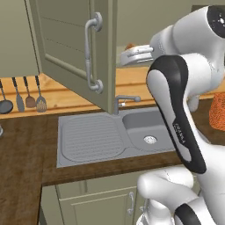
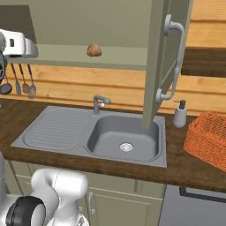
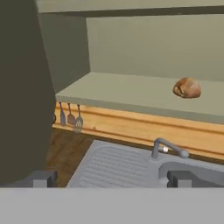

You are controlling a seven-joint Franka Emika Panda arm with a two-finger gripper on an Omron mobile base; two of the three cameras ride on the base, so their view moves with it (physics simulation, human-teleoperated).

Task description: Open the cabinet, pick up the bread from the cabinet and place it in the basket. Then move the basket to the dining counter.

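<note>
1. The gripper (image 3: 111, 178) shows as two small dark fingers (image 3: 40, 178) at the bottom of the hand view, set wide apart and holding nothing; only their tops can be seen.
2. In the left base view the hand is partly hidden behind the arm's own white link, and the bread (image 1: 130, 46) is a small brown sliver beside it.
3. The bread (image 3: 187, 87) sits on the cabinet shelf (image 3: 131, 94), ahead of the fingers and toward the right one – well apart from both.
4. The cabinet (image 2: 165, 62) stands open; its door hangs edge-on over the sink (image 2: 123, 137), and a dark slab just beside the left finger is probably the other door, too close to tell.
5. The basket (image 2: 207, 139) rests on the dark wood table (image 2: 190, 170) beyond the right finger, cut off by the frame edge in both base views.
6. Below the fingers lie the grey sink's drainboard and the faucet (image 3: 168, 148); utensils (image 3: 72, 116) hang on the orange wood wall, and a soap dispenser (image 2: 180, 114) stands next to the basket.
</note>
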